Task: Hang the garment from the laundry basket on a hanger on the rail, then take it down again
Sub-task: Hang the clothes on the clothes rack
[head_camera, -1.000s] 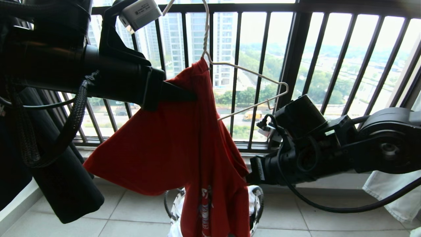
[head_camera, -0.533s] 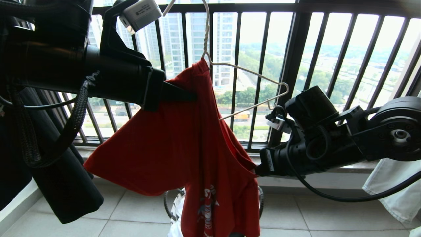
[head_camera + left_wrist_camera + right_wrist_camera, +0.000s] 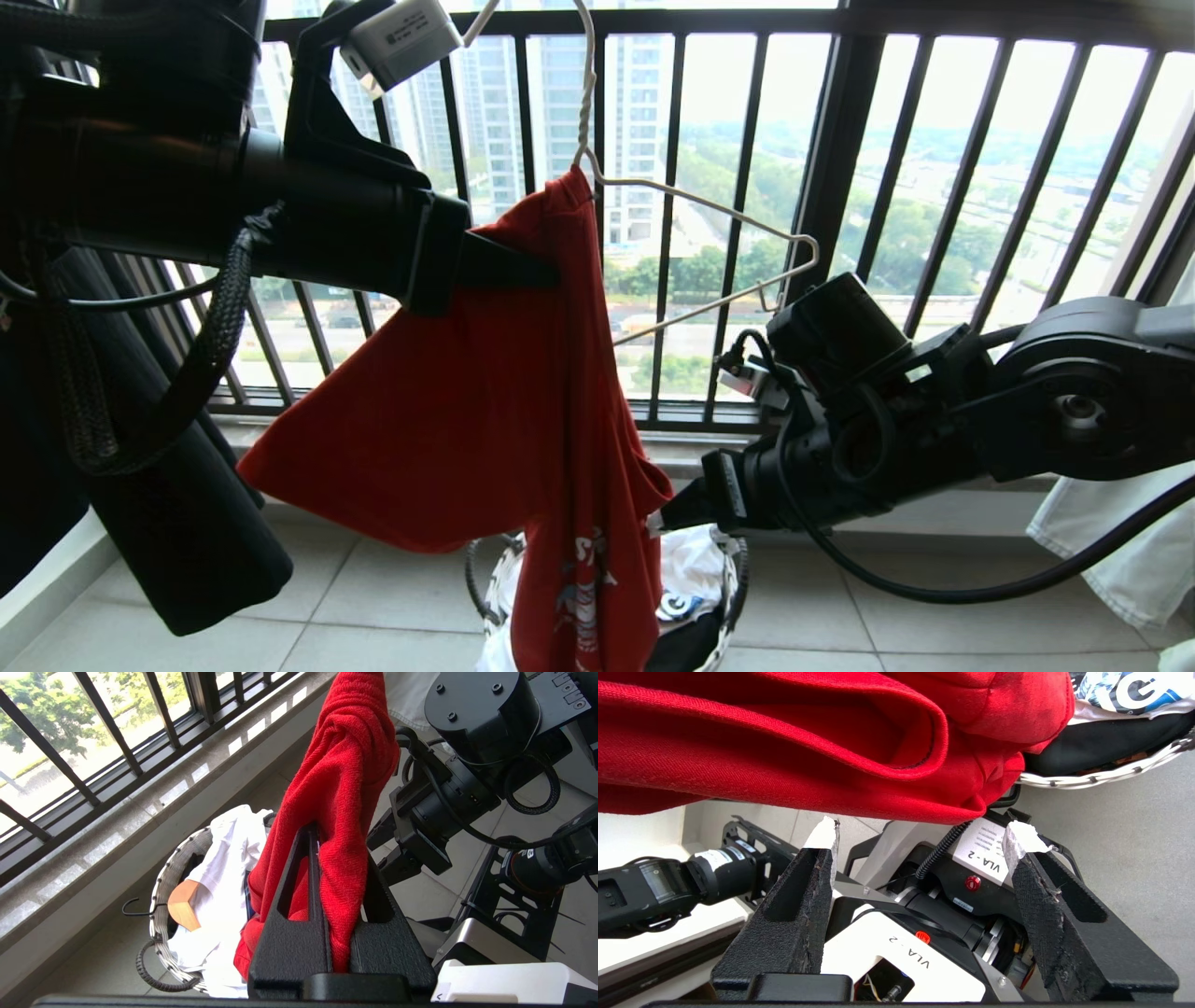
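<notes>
Your right gripper (image 3: 920,835) has just let go: its jaws now stand spread, the red short-sleeved T-shirt (image 3: 485,411) hanging loose just beyond the tips. Your left gripper (image 3: 334,858) still pinches the cloth beside the thin cream-white wire hanger (image 3: 709,238), whose right shoulder looks bare, so that side probably needs regrasping.

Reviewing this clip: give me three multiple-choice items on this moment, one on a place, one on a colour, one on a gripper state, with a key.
1. Where is the basket?
A. on the floor under the shirt
B. hung on the railing
C. in the right gripper

2. What colour is the shirt on the hanger?
A. black
B. red
C. white

3. How is the right gripper?
A. shut on the shirt
B. shut on the hanger
C. open, holding nothing

Key: 1 A, the head view shows it on the tiles below the hanging cloth. 2 B, red cloth drapes from the hanger's neck. 3 C, its wrist view shows the fingers spread just below the cloth, while the left gripper is shut on the shirt.
</notes>
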Motion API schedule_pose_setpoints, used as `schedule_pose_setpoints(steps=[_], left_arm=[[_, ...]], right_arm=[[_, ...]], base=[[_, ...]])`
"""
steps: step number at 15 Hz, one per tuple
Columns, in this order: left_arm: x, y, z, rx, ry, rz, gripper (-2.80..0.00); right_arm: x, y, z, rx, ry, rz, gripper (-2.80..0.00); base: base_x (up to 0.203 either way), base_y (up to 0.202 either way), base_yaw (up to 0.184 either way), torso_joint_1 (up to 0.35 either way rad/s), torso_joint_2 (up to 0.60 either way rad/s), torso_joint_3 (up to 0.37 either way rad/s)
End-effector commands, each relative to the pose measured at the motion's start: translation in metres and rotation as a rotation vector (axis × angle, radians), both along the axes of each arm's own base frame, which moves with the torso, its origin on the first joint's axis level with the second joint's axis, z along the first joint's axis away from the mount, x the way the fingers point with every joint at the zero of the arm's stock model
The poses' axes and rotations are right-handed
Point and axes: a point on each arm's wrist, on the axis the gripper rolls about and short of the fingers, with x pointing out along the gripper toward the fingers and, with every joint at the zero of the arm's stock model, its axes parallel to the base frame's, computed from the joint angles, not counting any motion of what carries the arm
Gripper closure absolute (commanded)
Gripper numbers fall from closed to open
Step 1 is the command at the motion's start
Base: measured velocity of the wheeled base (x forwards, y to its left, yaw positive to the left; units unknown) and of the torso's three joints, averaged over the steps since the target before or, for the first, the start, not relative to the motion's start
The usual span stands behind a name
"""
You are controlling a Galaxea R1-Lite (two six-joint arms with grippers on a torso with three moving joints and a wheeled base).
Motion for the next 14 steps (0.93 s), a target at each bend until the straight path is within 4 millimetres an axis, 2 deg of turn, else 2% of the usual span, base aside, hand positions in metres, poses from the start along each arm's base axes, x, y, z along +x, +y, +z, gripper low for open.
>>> schedule_pose_setpoints(steps=[1,5,7,14], left_arm=[[0.0,0.0,-0.001,0.001,0.003,-0.003,0.0],[0.003,-0.002,-0.002,0.003,0.007,-0.002,0.0],[0.005,-0.002,-0.003,0.0,0.0,0.001,0.0],[0.005,0.0,-0.001,-0.003,-0.005,0.008,0.0]], right_arm=[[0.002,0.009,-0.002,0.012,0.023,0.001,-2.8],[-0.003,0.005,0.013,0.056,0.022,-0.033,-2.8],[-0.006,0.0,0.014,0.052,0.042,-0.049,-2.8],[0.007,-0.012,0.017,0.104,0.099,-0.121,-2.8]], base=[[0.0,0.0,0.0,0.0,0.0,0.0],[0.0,0.0,0.0,0.0,0.0,0.0],[0.0,0.0,0.0,0.0,0.0,0.0],[0.0,0.0,0.0,0.0,0.0,0.0]])
